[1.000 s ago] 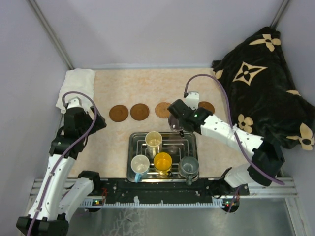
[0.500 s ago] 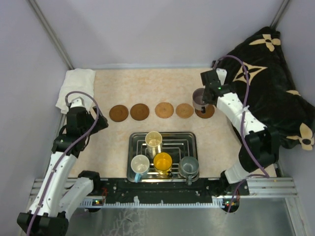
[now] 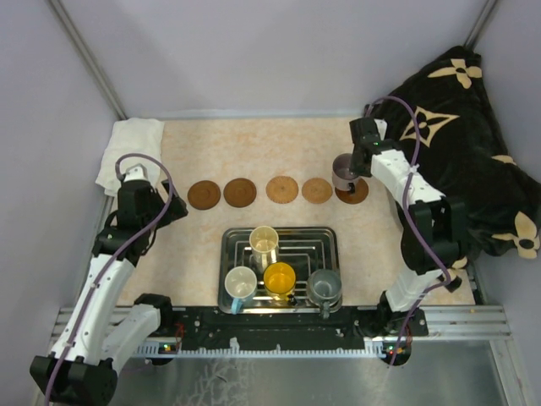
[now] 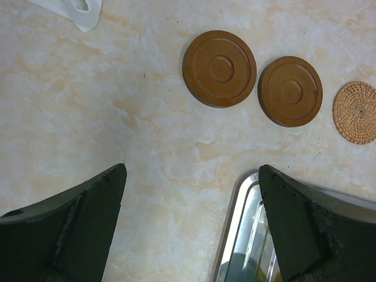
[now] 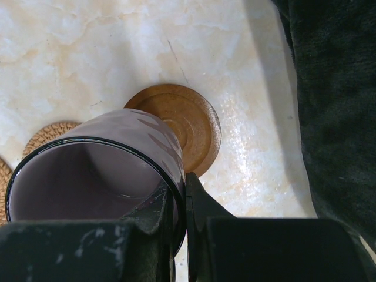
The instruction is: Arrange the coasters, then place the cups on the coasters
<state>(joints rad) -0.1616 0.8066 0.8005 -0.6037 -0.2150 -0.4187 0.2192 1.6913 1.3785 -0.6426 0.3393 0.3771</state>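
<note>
The pale purple cup (image 5: pixel 100 170) hangs over the dark coaster (image 5: pixel 188 126) at the right end of the row, upper right of the overhead frame, its rim pinched by the right jaws. It looks off-centre, so it should be centred before being lowered gently. The left jaws gape wide and empty above the worktop (image 4: pixel 117 117).

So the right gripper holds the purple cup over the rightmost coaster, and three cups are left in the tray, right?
Four cups, not three, sit in the tray, per the top view. The right gripper does hold the purple cup over the rightmost coaster.
</note>
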